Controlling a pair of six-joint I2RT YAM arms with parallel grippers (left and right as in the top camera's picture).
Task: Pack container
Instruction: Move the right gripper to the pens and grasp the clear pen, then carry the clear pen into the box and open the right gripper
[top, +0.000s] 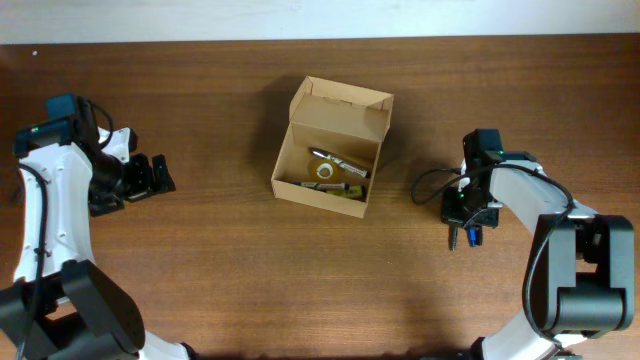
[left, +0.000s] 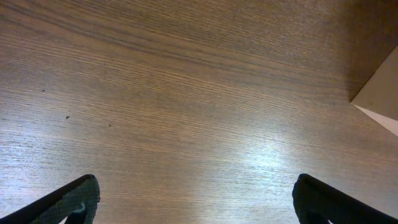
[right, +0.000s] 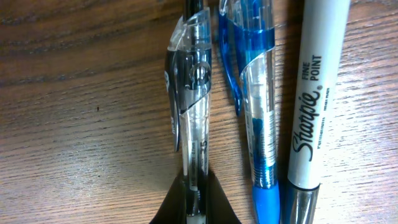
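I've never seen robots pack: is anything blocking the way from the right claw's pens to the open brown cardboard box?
Nothing visible does. Only bare brown wooden table lies between the right gripper, shut on the clear black-clipped plastic pen, and the tan cardboard box, whose lid flap stands open.

container (top: 315, 193) open from above; upright lid (top: 350, 105) walls its far side; table (top: 230, 260) around passable.

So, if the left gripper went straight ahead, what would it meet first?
The left gripper faces only bare table; the box shows just a corner at the right, so it likely passes beside it, though depth is unclear.
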